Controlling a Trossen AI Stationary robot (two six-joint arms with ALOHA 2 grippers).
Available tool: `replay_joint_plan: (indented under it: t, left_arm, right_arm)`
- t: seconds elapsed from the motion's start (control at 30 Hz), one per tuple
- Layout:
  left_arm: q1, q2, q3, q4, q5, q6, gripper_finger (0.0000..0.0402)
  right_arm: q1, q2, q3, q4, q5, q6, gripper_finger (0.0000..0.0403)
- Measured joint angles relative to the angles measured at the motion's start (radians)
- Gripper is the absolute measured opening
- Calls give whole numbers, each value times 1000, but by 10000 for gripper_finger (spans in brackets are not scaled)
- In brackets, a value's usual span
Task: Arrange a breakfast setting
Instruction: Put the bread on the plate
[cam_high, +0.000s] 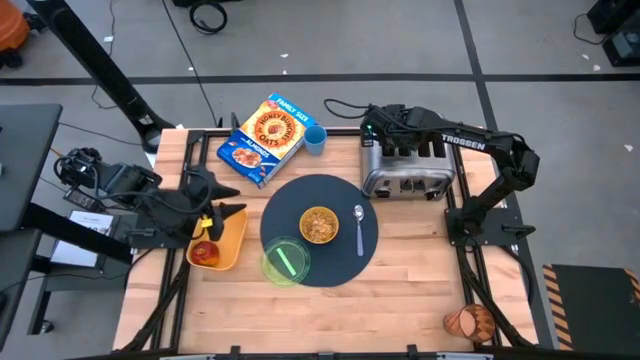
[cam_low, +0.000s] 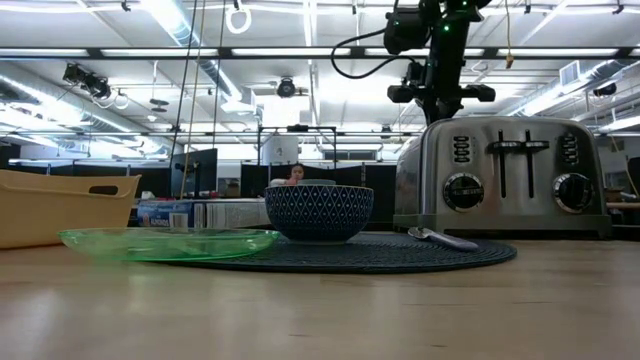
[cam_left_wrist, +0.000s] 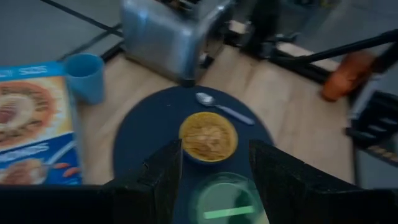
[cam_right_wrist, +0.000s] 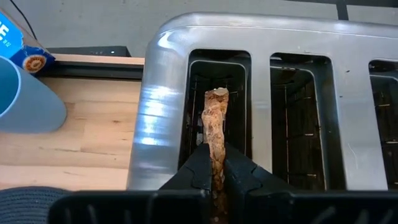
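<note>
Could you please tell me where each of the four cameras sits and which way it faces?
High view: overhead, straight down on table; both arms show.
Low view: table height, level across the green plate to the toaster; right arm hangs above.
Left wrist view: left of the mat, facing the cereal bowl; part-open left tool frames it.
Right wrist view: down into the toaster; right tool pinches the toast slice.
All share the toaster.

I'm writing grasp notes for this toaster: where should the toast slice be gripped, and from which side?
Grip the toast slice by its top edge, coming straight down from above. It stands on edge in a slot of the toaster, so only that thin upper rim is exposed, its flat faces shielded by the slot walls. The right gripper is doing this, fingers pinching its two faces. The left gripper is moving, part open, beside the mat.
</note>
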Motion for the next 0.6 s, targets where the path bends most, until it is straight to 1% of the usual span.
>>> replay_joint_plan:
  t: [0.1, 0.17, 0.33, 0.6]
  left_arm:
    - [0, -1, 0, 47, 56, 12, 192]
    - [-1, -2, 0, 57, 75, 14, 192]
    - [-14, -2, 0, 58, 79, 16, 192]
    - [-33, -2, 0, 58, 84, 18, 192]
  right_arm:
    - [0, 0, 0, 0, 1, -1, 24]
    - [0, 0, 5, -6, 3, -11, 26]
    - [15, -1, 45, -35, 34, -34, 13]
    - [60, -1, 158, -119, 118, -61, 13]
